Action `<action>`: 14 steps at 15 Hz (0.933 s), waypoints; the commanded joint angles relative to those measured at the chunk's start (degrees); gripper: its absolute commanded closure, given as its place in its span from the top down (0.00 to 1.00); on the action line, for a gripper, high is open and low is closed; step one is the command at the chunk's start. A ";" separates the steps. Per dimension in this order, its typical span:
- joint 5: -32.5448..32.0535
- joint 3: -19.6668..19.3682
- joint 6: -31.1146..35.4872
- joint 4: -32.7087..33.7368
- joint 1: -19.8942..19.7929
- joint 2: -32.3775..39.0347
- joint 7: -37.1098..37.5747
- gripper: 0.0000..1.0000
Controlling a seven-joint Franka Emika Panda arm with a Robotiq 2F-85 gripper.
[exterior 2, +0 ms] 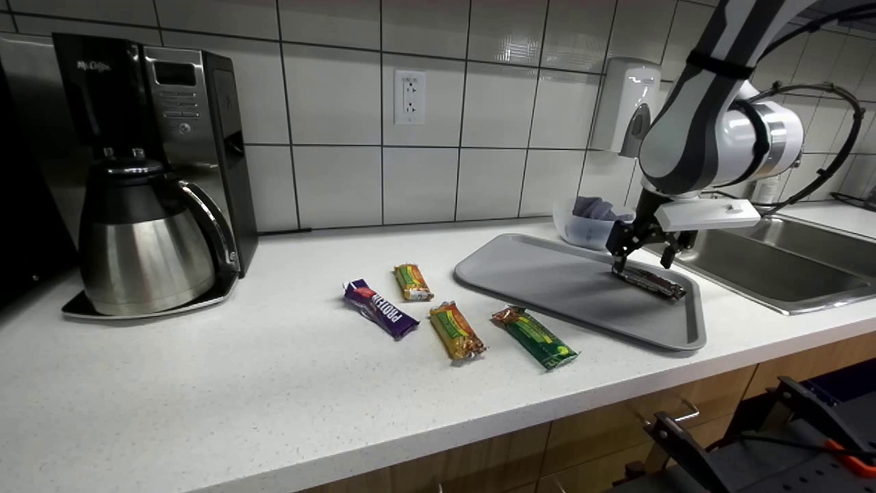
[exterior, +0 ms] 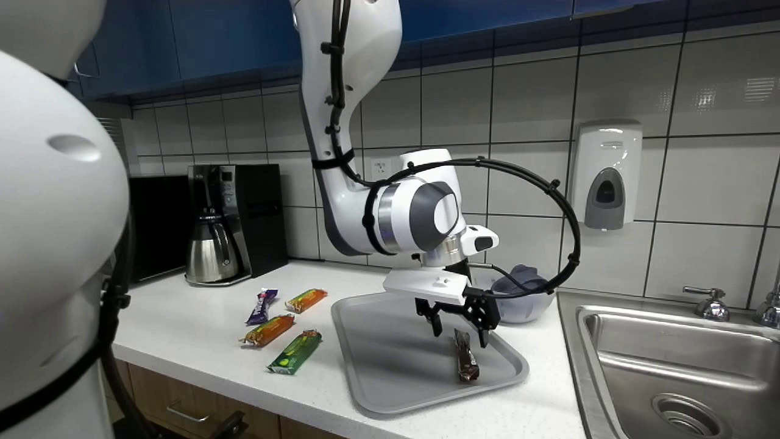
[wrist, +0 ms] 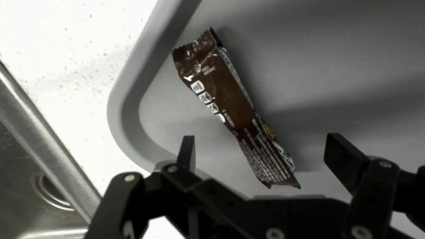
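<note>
Hand (wrist: 260, 139) spread wide, its fingers (wrist: 345, 162) well apart and gripping nothing; through the wrist view I see the brown bar (wrist: 229, 99) lying below them, between the two, with space on either side. That bar rests aslant on the grey tray (exterior 2: 547, 274), near the corner closest to the steel sink (exterior: 582, 366), one crimped end close to the tray's edge. As for how far along I am, I'd judge the bar to be on the tray but out of my grip; whether this pose belongs to a grasp or a release, these views don't settle. Just behind the tray stands a translucent bowl (exterior 2: 578, 233) with a grey cloth (exterior 2: 595, 207) in it. Beside the tray, on the side away from the sink, four more wrapped bars lie on the counter (exterior 2: 205, 383): a green bar (exterior 2: 537, 337), an orange bar (exterior 2: 457, 332), another orange bar (exterior 2: 413, 282) and a purple bar (exterior 2: 381, 308). None of those is on the tray or near my fingers, so I'd say nothing is under way with them. Farther out I have the coffee maker (exterior 2: 185, 150), and a soap dispenser (exterior: 609, 171) on the tiled wall (exterior 2: 335, 185).
</note>
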 commanded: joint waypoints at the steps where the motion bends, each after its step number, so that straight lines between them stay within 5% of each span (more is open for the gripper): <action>1: 2.27 2.37 -0.43 2.22 -2.59 1.66 -2.88 1.00; 5: 3.18 3.08 -0.43 2.89 -3.30 2.48 -3.13 1.00; 6: 3.24 3.14 -0.40 2.96 -3.40 2.62 -3.18 0.76; 8: 3.42 3.57 -0.33 3.04 -3.85 2.77 -3.43 0.68; 14: 4.26 4.68 -0.34 2.91 -5.20 2.67 -3.91 0.20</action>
